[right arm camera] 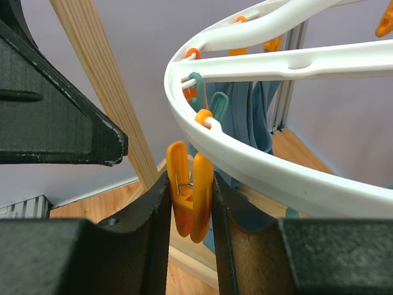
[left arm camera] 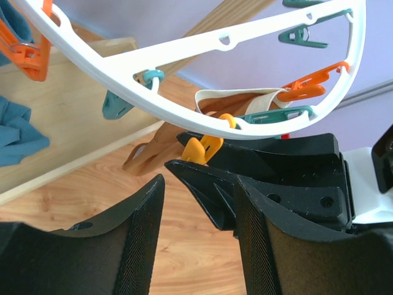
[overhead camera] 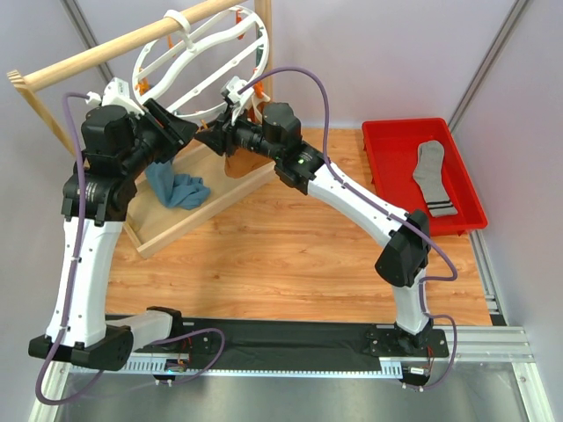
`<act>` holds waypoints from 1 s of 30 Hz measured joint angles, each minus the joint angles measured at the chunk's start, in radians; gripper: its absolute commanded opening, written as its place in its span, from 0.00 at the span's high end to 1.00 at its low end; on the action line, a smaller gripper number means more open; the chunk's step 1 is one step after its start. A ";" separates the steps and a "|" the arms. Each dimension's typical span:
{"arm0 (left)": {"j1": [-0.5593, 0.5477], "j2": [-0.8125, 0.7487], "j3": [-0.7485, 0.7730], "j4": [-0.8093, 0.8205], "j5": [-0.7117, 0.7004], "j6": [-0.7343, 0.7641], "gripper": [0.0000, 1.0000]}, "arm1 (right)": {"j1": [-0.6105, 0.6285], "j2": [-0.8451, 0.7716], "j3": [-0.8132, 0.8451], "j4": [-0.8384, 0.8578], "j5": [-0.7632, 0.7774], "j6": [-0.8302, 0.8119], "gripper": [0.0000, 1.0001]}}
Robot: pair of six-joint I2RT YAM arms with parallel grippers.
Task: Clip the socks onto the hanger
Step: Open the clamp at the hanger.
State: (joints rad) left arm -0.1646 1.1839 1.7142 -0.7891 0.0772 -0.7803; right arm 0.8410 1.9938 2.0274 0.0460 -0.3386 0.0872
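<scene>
left gripper (left arm camera: 199,184) apart, empty, upper left of top view | right gripper (right arm camera: 190,184) clamped on orange clip (right arm camera: 201,206) under hanger (right arm camera: 258,163) | sock (overhead camera: 433,176) in red tray (overhead camera: 380,132), right

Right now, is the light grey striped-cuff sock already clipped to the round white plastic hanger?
No, the light grey sock lies in the red plastic tray.

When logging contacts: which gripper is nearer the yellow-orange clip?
Right: the right gripper has its jaws clamped on the yellow-orange clip; the left gripper is open, short of it, apart.
</scene>
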 measured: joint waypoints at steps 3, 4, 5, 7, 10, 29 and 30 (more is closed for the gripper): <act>-0.018 0.004 0.000 0.010 -0.044 -0.001 0.44 | 0.000 -0.002 -0.004 0.000 0.008 -0.008 1.00; -0.021 0.007 0.000 0.013 -0.056 -0.002 0.44 | 0.000 -0.003 -0.006 0.000 0.010 -0.010 1.00; -0.024 0.011 0.000 0.017 -0.065 -0.003 0.44 | 0.000 -0.003 -0.007 0.000 0.012 -0.012 1.00; -0.033 0.023 0.000 0.023 -0.085 -0.006 0.44 | 0.000 -0.003 -0.007 0.000 0.015 -0.015 1.00; -0.056 0.043 0.000 0.027 -0.110 -0.006 0.44 | 0.000 -0.004 -0.007 0.000 0.015 -0.018 1.00; -0.127 0.122 0.006 0.078 -0.176 0.054 0.44 | -0.007 -0.019 -0.018 -0.034 0.023 -0.051 1.00; -0.131 0.126 0.006 0.076 -0.184 0.054 0.44 | -0.008 -0.019 -0.018 -0.041 0.024 -0.055 1.00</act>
State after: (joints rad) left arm -0.2955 1.3094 1.7206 -0.7128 -0.1070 -0.7265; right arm 0.8333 1.9751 2.0090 0.0051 -0.3149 0.0322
